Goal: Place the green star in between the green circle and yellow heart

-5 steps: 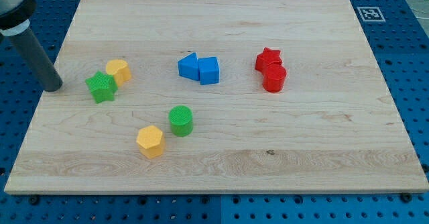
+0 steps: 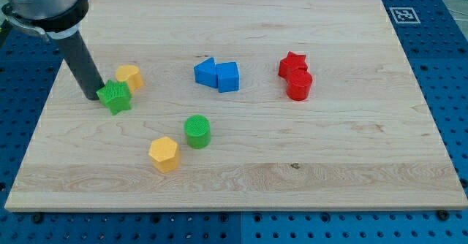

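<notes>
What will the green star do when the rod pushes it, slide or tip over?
Probably slide: the green star sits low and flat on smooth wood. It may also spin, since my tip meets it on its left edge, against one point. It looks like stiff plastic, so it likely won't bend.

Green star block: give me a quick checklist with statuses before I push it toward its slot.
1. My tip against the green star block, on its left side in the view: ok.
2. Star clear of the yellow heart block: not ok, they look to be touching.
3. Open space between the heart and the green cylinder block: ok.
4. Yellow hexagon block outside that space: ok.
5. Star already between heart and cylinder: not ok.
</notes>
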